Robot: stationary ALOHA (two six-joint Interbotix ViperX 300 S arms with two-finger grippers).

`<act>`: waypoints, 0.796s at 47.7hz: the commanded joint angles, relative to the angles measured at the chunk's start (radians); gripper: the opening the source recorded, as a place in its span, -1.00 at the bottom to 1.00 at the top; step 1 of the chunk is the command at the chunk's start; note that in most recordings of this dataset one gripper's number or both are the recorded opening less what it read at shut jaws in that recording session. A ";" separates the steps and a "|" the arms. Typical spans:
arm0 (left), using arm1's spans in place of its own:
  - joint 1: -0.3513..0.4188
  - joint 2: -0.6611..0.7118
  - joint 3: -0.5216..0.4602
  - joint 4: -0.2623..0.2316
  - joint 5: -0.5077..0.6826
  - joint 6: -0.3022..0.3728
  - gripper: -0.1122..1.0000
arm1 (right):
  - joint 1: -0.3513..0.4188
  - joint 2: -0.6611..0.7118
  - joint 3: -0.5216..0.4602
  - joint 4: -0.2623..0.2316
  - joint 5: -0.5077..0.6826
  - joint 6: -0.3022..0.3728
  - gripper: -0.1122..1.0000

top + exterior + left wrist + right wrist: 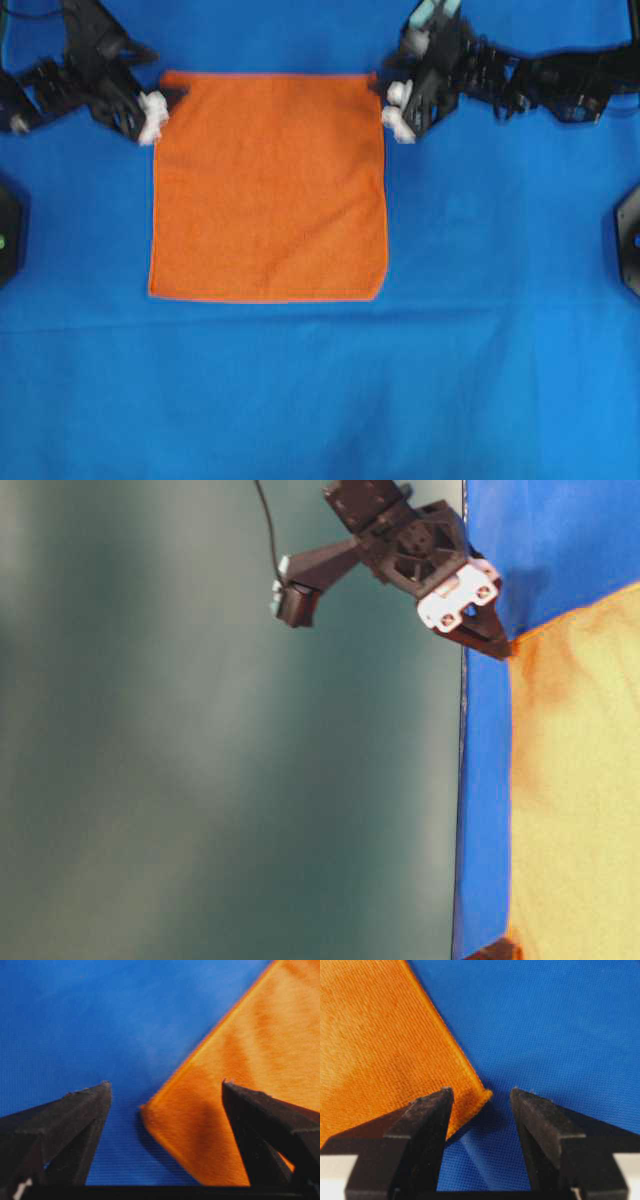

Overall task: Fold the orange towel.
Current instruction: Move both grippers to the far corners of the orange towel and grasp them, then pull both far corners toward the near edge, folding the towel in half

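Observation:
The orange towel (pixel 268 187) lies flat and spread out on the blue cloth, its far edge towards the arms. My left gripper (pixel 168 98) is open at the towel's far left corner; in the left wrist view that corner (pixel 210 1130) lies between the open jaws of the gripper (pixel 166 1091), not pinched. My right gripper (pixel 385 92) is open at the far right corner; in the right wrist view the corner (pixel 470 1097) sits between the jaws of the gripper (pixel 481 1094), beside the left finger. The table-level view shows the towel (pixel 580 790) and one gripper (pixel 495 640) at its corner.
A large blue cloth (pixel 320 390) covers the whole table. Dark arm bases stand at the left edge (pixel 8 235) and the right edge (pixel 630 235) of the overhead view. The table's edge (pixel 462 810) shows in the table-level view.

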 commanded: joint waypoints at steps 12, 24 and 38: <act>0.011 0.038 -0.026 -0.002 -0.005 0.002 0.51 | -0.014 0.020 -0.035 0.005 -0.017 0.000 -0.12; -0.015 0.040 -0.028 0.005 -0.002 0.026 -0.70 | 0.002 0.018 -0.031 0.002 -0.012 -0.002 -0.79; -0.044 0.025 -0.025 0.005 -0.002 0.031 -0.78 | 0.002 0.011 -0.037 0.005 -0.014 0.000 -0.79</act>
